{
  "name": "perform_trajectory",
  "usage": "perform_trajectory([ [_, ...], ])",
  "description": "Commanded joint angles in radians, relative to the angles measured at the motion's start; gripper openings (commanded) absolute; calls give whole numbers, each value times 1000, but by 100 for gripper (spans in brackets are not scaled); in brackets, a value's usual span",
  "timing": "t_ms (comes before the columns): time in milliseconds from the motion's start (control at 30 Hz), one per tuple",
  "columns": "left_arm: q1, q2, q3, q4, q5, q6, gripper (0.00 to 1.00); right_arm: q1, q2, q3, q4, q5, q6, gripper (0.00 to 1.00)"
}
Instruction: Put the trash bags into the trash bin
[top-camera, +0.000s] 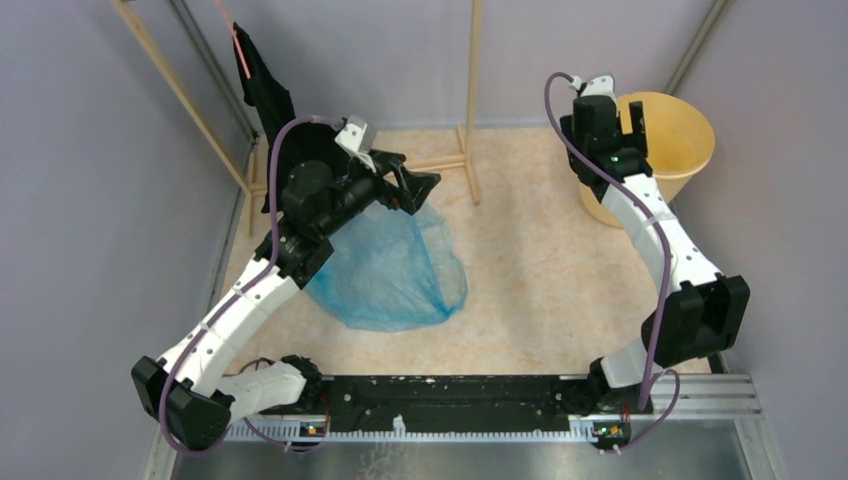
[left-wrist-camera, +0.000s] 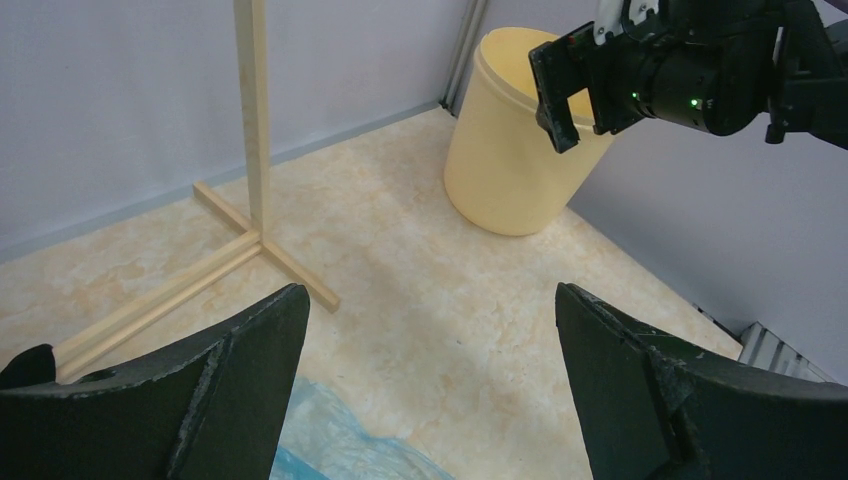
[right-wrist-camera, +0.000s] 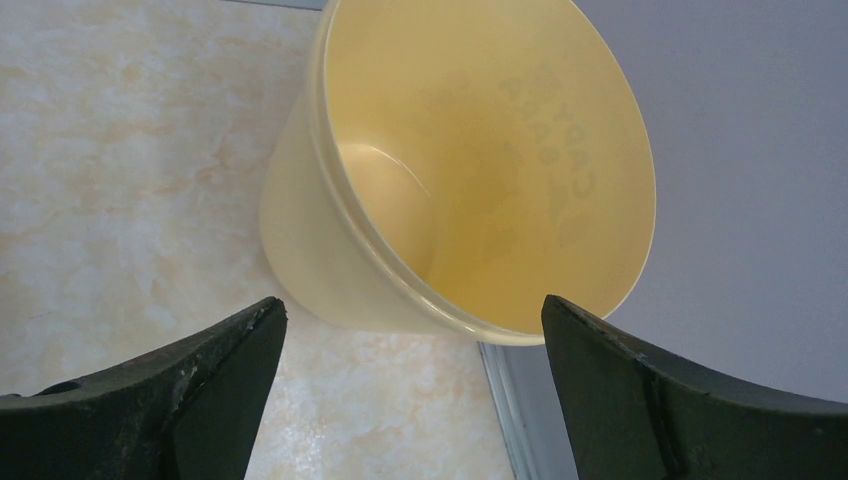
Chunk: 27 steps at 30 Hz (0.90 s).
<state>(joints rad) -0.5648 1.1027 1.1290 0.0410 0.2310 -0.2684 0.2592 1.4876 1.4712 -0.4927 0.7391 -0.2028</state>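
The light-blue trash bag (top-camera: 395, 270) lies flat and wrinkled on the table left of centre. A corner of it shows in the left wrist view (left-wrist-camera: 340, 450). My left gripper (top-camera: 425, 190) is open and empty, hovering above the bag's far edge. The yellow trash bin (top-camera: 672, 135) stands upright at the far right corner and looks empty inside (right-wrist-camera: 480, 170); it also shows in the left wrist view (left-wrist-camera: 505, 160). My right gripper (top-camera: 618, 115) is open and empty, held above the bin's near left rim.
A wooden stand (top-camera: 470, 110) with a cross foot rises at the back centre, just right of my left gripper. A black cloth (top-camera: 262, 85) hangs from a wooden pole at the back left. Grey walls close in on both sides.
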Motion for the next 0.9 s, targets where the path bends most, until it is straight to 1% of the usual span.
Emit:
perform_trajectory([
  [0, 18, 12, -9, 69, 29, -18, 99, -51, 62, 88, 48, -32, -23, 98],
  [67, 34, 27, -10, 73, 45, -33, 99, -87, 98, 122, 24, -92, 20, 95],
  [133, 50, 41, -11, 79, 68, -47, 99, -113, 136, 163, 0, -152, 52, 89],
  [233, 67, 59, -14, 88, 88, -63, 99, -127, 207, 238, -50, -176, 61, 83],
  [333, 85, 68, -16, 91, 101, -73, 99, -133, 272, 311, -124, -205, 81, 72],
  [367, 91, 70, -17, 93, 103, -77, 99, -131, 283, 319, -138, -209, 93, 67],
  [467, 103, 74, -18, 96, 112, -86, 99, -132, 286, 297, -142, -191, 105, 62],
  [533, 113, 77, -21, 102, 123, -96, 99, -132, 276, 278, -145, -192, 111, 57],
  [600, 127, 81, -27, 113, 142, -115, 99, -131, 251, 269, -158, -211, 128, 48],
  [667, 140, 90, -29, 122, 164, -135, 99, -132, 229, 270, -188, -227, 164, 32],
  [700, 147, 95, -28, 124, 174, -143, 98, -131, 217, 272, -211, -241, 187, 25],
  [800, 167, 101, -26, 131, 201, -160, 98, -127, 174, 269, -304, -309, 262, 12],
  [867, 177, 99, -26, 133, 200, -160, 99, -114, 142, 266, -364, -312, 286, 5],
])
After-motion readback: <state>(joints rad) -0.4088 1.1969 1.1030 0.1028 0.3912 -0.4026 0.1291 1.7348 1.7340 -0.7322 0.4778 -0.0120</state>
